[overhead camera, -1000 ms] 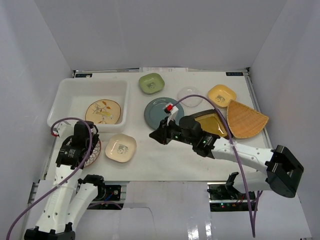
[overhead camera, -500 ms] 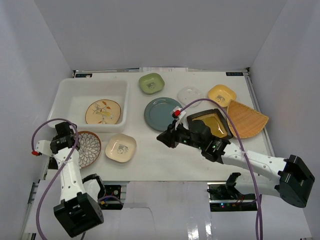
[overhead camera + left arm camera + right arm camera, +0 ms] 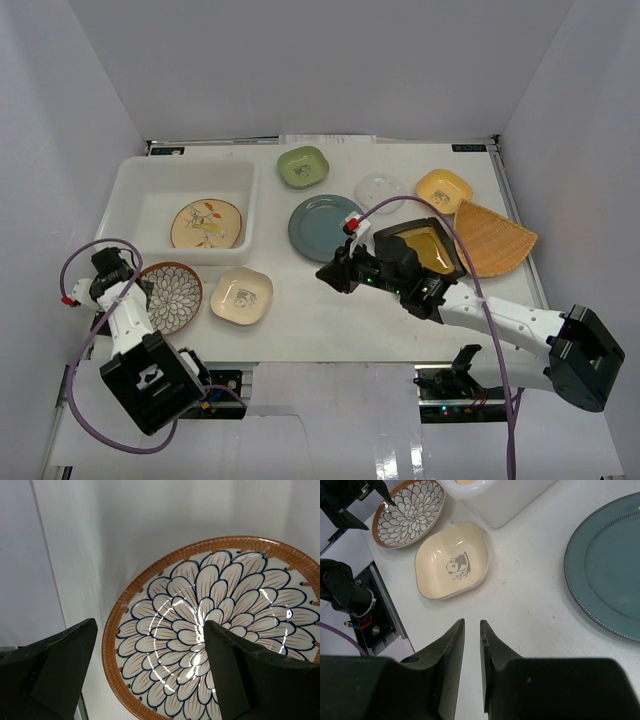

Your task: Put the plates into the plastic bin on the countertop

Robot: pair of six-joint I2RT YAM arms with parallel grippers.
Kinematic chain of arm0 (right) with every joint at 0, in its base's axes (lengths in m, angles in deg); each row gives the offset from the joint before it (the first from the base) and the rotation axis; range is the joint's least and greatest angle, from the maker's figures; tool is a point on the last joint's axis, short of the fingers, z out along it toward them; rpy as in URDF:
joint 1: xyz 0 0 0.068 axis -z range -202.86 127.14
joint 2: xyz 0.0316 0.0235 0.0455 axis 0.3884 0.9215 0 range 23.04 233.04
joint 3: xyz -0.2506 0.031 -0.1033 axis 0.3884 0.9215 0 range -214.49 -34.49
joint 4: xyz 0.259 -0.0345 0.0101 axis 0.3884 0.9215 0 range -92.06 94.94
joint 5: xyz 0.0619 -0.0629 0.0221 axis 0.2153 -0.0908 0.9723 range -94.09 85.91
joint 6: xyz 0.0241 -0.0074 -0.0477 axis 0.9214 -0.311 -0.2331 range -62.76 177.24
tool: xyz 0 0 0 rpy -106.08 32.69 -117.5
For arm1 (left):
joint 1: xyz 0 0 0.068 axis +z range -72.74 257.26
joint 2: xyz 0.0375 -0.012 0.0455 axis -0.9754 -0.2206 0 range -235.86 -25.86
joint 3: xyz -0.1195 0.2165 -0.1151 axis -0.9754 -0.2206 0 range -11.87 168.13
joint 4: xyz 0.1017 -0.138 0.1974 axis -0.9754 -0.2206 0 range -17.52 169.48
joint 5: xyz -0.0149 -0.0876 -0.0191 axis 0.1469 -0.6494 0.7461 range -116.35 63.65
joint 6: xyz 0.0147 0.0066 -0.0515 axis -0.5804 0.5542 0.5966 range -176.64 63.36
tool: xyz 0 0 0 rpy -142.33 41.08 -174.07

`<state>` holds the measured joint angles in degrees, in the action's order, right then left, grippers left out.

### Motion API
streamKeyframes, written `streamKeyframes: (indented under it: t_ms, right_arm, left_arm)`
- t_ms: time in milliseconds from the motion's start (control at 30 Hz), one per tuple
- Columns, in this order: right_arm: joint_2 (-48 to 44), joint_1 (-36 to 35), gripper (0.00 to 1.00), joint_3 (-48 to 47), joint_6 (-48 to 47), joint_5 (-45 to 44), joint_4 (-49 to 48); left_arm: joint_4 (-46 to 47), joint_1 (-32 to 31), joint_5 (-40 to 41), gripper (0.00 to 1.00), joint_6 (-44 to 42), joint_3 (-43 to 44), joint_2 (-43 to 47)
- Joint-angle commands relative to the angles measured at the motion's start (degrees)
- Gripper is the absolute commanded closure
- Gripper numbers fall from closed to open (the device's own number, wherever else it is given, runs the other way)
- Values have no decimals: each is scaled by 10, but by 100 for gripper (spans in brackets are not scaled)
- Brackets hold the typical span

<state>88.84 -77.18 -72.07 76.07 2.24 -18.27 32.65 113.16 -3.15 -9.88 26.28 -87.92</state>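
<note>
My left gripper (image 3: 128, 283) (image 3: 150, 647) hangs wide open over the left rim of the brown patterned plate (image 3: 172, 297) (image 3: 215, 630), one finger outside the rim and one over the petals. The plastic bin (image 3: 180, 166) (image 3: 500, 502) holds a cream floral plate (image 3: 206, 223). My right gripper (image 3: 326, 274) (image 3: 472, 622) hovers over bare countertop between the cream square plate (image 3: 241, 296) (image 3: 452, 560) and the blue-grey round plate (image 3: 328, 226) (image 3: 610, 565). Its jaws stand a narrow gap apart with nothing between them.
A green plate (image 3: 303, 167), a clear plate (image 3: 380, 189), a yellow plate (image 3: 444, 190), a tan fan-shaped plate (image 3: 492, 238) and a black-and-yellow square plate (image 3: 425, 248) lie at the back and right. The right forearm crosses the black-and-yellow one. White walls enclose the table.
My left gripper has gone from shut to wide open, and its arm has swung out to the plate's left edge. The right gripper moved slightly to the right and its jaws parted a little.
</note>
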Motion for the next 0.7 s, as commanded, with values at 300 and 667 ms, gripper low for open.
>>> streamKeyframes:
  t_ms: [300, 667]
  right_arm:
    - [21, 9, 75, -21, -15, -3, 3]
    - [15, 10, 75, -56, -18, -22, 22]
  left_arm:
    - [60, 31, -64, 2, -59, -10, -90]
    - [63, 31, -69, 49, -69, -12, -72]
